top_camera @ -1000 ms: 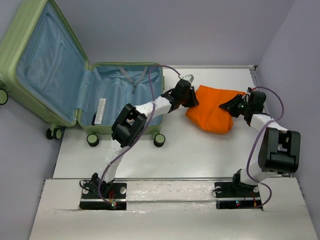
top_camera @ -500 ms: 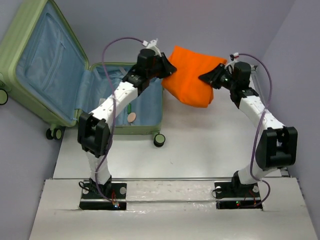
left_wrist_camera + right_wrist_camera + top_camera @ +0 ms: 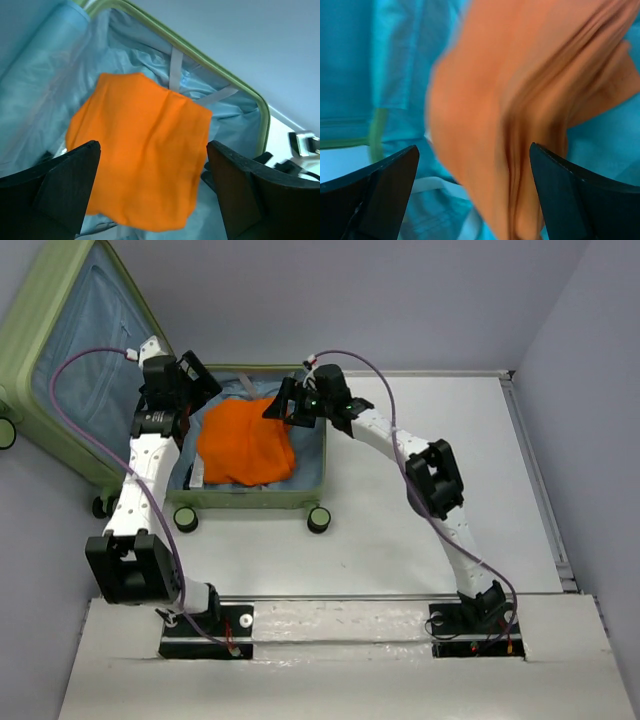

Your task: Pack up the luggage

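At the far left corner of the white table (image 3: 450,490) the light-green luggage (image 3: 250,502) lies open. Its base half is flat on the tabletop, and its lid half leans up and away to the left, showing light blue lining (image 3: 85,360). Black-and-green caster wheels (image 3: 186,520) line the near edge of the base. A folded orange cloth (image 3: 245,445) rests inside the base half on the lining. It fills most of the compartment's middle and is slightly bunched at its far right corner. The left gripper (image 3: 195,380) hangs over the hinge side of the base, at the cloth's far left. In the left wrist view its fingers (image 3: 60,185) stand spread wide, with the cloth (image 3: 140,155) below and between them and neither pad touching it, so it holds nothing. That view also shows two pale packing straps (image 3: 176,65) crossing the lining past the cloth's far edge, and the green rim (image 3: 260,107) curving round the corner. The right gripper (image 3: 283,405) reaches in over the far right rim, just beside the cloth's raised corner. In the right wrist view its fingers (image 3: 380,185) are likewise far apart. The orange fabric (image 3: 490,110) fills the space beyond them but is heavily blurred. No grip on it can be seen, though the blur hides whether a pad brushes the cloth.
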`<state>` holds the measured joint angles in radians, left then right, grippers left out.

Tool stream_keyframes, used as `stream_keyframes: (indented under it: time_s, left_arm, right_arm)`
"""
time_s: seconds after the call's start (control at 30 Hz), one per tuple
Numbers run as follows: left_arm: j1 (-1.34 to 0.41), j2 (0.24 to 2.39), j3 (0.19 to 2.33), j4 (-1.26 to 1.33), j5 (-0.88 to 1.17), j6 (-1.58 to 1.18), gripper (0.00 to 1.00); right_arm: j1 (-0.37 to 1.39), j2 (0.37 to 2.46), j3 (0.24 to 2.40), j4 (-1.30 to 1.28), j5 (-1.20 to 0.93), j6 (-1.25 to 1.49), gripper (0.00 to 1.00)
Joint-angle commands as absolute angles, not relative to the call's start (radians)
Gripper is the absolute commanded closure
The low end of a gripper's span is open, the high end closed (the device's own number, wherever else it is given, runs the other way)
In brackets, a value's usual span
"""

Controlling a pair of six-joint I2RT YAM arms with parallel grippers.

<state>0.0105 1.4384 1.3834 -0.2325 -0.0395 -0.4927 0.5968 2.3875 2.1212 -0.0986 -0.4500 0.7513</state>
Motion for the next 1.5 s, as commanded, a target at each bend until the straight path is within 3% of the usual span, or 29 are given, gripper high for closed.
stream_keyframes:
  time_s: [0.0, 0.2, 0.43, 0.47, 0.57, 0.73, 0.83, 0.97, 1.1, 1.27, 1.47]
  left_arm:
    - [-0.028, 1.247, 1.394, -0.235, -0.152, -0.408, 0.01]
    - [-0.225, 1.024, 1.393, -0.268, -0.368, -0.35, 0.02]
    - [-0.233, 0.802, 1.293, -0.418, -0.824, -0.229, 0.18]
    - [-0.233, 0.798, 1.275, -0.425, -0.988, -0.204, 0.19]
    - [-0.232, 0.807, 1.188, -0.397, -1.188, -0.091, 0.18]
    - [-0.218, 0.84, 1.06, -0.196, -1.322, 0.094, 0.15]
    - [-0.166, 0.868, 1.003, -0.042, -1.321, 0.184, 0.17]
    - [-0.085, 0.977, 1.054, -0.135, -1.309, 0.091, 0.2]
    - [0.058, 1.023, 1.077, -0.224, -1.24, -0.046, 0.32]
    - [0.11, 1.02, 1.091, -0.071, -1.223, 0.086, 0.27]
    - [0.124, 1.127, 1.199, -0.118, -1.195, 0.036, 0.27]
  right_arm:
    - [0.586, 2.405, 2.321, -0.305, -0.385, 0.598, 0.02]
    - [0.644, 2.367, 2.359, -0.368, -0.27, 0.444, 0.0]
    - [0.715, 2.228, 2.301, -0.33, -0.089, 0.258, 0.0]
    - [0.715, 2.205, 2.271, -0.331, -0.065, 0.255, 0.0]
    - [0.715, 2.102, 2.171, -0.322, -0.07, 0.235, 0.0]
    - [0.715, 1.907, 1.886, -0.203, -0.121, 0.226, 0.0]
    - [0.715, 1.85, 1.723, -0.147, -0.145, 0.232, 0.0]
    - [0.693, 1.819, 1.573, -0.089, -0.228, 0.258, 0.01]
    - [0.684, 1.804, 1.477, -0.055, -0.242, 0.252, 0.0]
    - [0.646, 1.798, 1.404, -0.011, -0.313, 0.29, 0.01]
    - [0.617, 1.812, 1.396, 0.031, -0.29, 0.311, 0.01]
